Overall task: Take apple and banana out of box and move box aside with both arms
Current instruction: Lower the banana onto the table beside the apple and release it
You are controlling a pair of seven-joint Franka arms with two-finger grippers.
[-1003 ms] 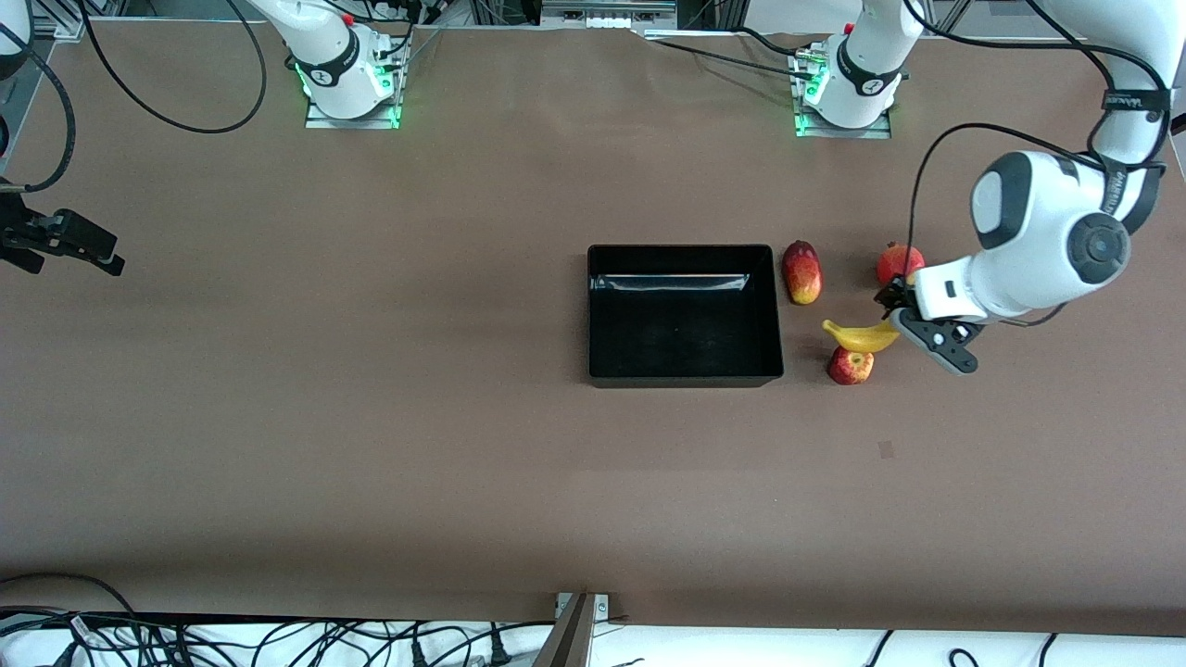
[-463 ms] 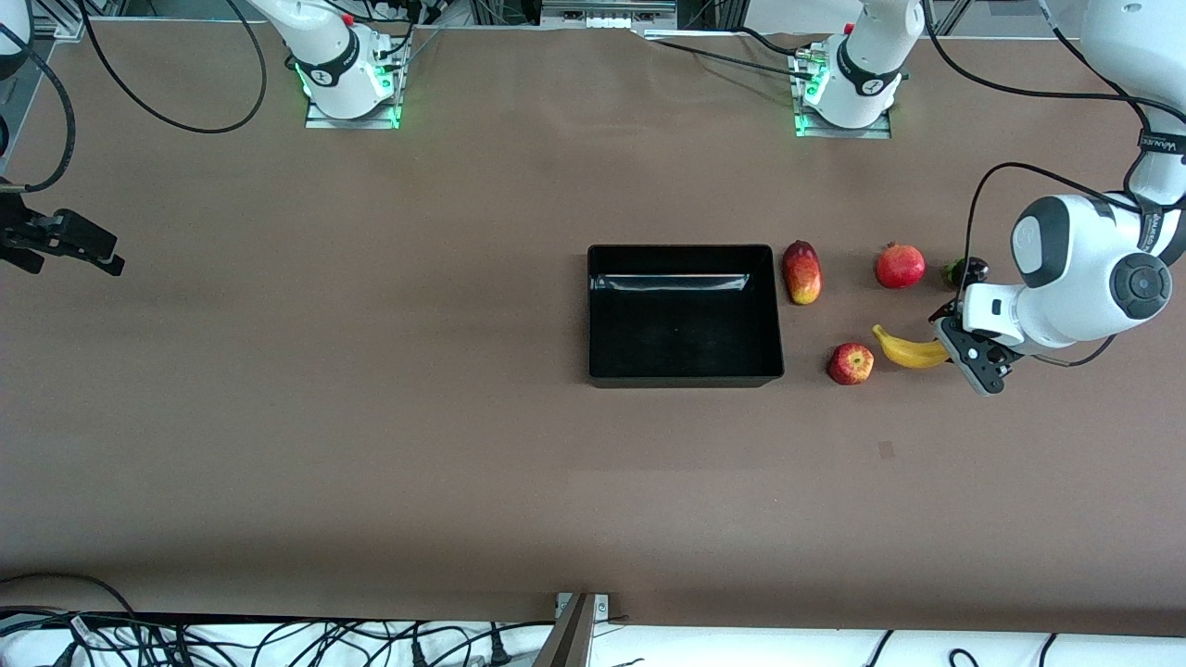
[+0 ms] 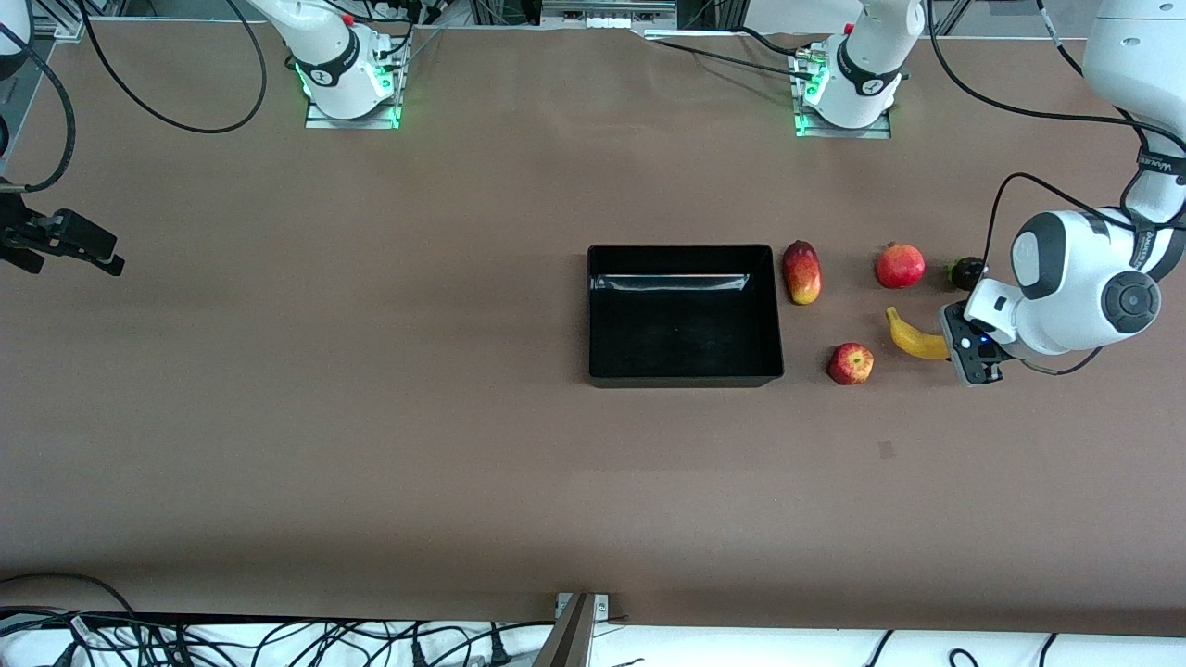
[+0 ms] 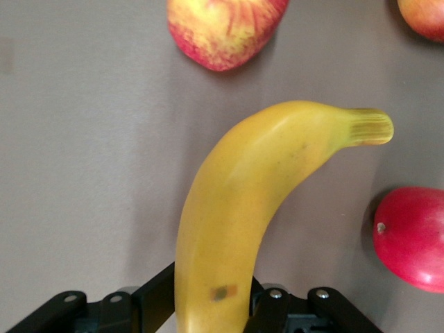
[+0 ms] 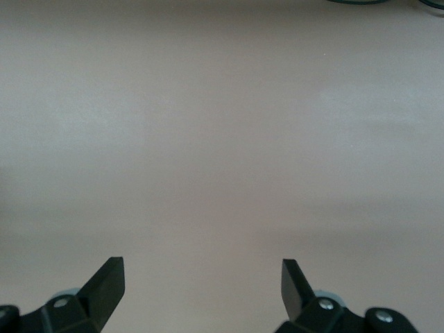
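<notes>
No readable brand or label shows on any fruit or on the box. Nearest the front camera among the fruits, the apple (image 3: 851,363) lies on the brown surface (image 3: 371,445), just beside the black box (image 3: 685,314) toward the left arm's end. The left tool (image 3: 956,346) is clamped on the banana (image 3: 914,337) at its thick end; the stem end points toward the pomegranate (image 3: 901,266). The mango-like fruit (image 3: 801,271) rests just beside the box's corner, and a small dark fruit (image 3: 965,272) lies near the pomegranate. The right tool (image 5: 201,283) waits over bare surface at the right arm's end, fingers (image 5: 107,281) apart.
</notes>
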